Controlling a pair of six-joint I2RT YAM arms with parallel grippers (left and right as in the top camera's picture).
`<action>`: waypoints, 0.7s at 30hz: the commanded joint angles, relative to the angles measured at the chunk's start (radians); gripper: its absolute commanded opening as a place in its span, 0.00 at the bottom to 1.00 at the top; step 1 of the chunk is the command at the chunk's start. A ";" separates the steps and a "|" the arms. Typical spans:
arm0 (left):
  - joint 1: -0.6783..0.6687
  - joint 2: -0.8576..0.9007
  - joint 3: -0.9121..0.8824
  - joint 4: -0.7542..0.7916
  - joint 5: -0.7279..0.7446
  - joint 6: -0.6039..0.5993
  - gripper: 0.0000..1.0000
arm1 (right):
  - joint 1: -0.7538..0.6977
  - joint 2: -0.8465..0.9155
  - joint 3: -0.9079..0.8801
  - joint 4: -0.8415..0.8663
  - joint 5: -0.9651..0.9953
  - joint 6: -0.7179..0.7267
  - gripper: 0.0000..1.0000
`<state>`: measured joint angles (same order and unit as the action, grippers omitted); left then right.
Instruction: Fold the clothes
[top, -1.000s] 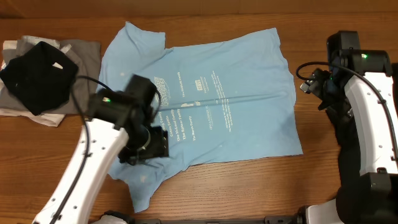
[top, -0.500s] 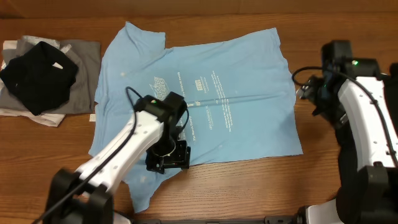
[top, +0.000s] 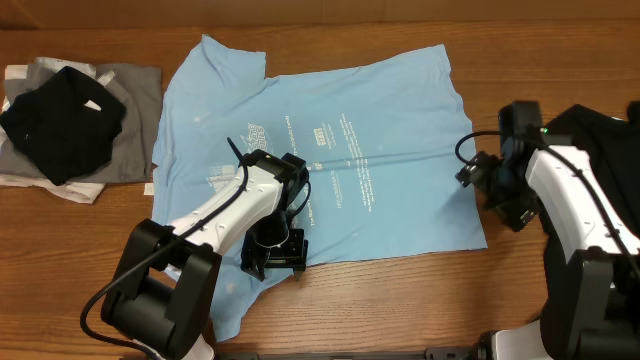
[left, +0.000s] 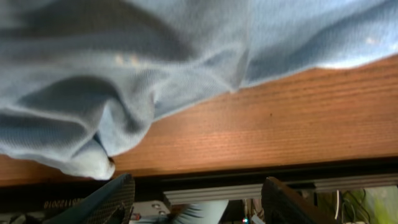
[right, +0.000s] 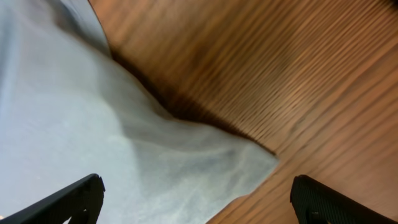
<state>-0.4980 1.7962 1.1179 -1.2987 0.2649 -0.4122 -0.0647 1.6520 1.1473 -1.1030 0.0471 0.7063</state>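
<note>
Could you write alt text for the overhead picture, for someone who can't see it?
A light blue T-shirt lies spread flat on a wooden table, with a robot's left gripper over its near edge and right gripper at its right edge. A black garment sits on grey clothes at far left.

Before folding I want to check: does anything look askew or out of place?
The light blue T-shirt lies skewed, creased across its middle, one corner trailing toward the table's near edge. The black garment sits crumpled on grey cloth. Nothing looks torn or spilled.
</note>
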 joint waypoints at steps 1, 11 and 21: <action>-0.007 0.027 -0.004 0.008 -0.010 0.004 0.69 | -0.005 -0.019 -0.084 0.039 -0.111 0.009 1.00; -0.006 0.031 -0.004 0.031 -0.013 0.005 0.74 | -0.005 -0.019 -0.185 0.081 -0.161 0.008 0.91; -0.006 0.031 -0.004 0.041 -0.013 0.005 0.73 | -0.005 -0.019 -0.185 0.174 -0.093 0.009 0.87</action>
<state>-0.4980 1.8099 1.1175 -1.2629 0.2573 -0.4122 -0.0650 1.6520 0.9661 -0.9600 -0.0849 0.7071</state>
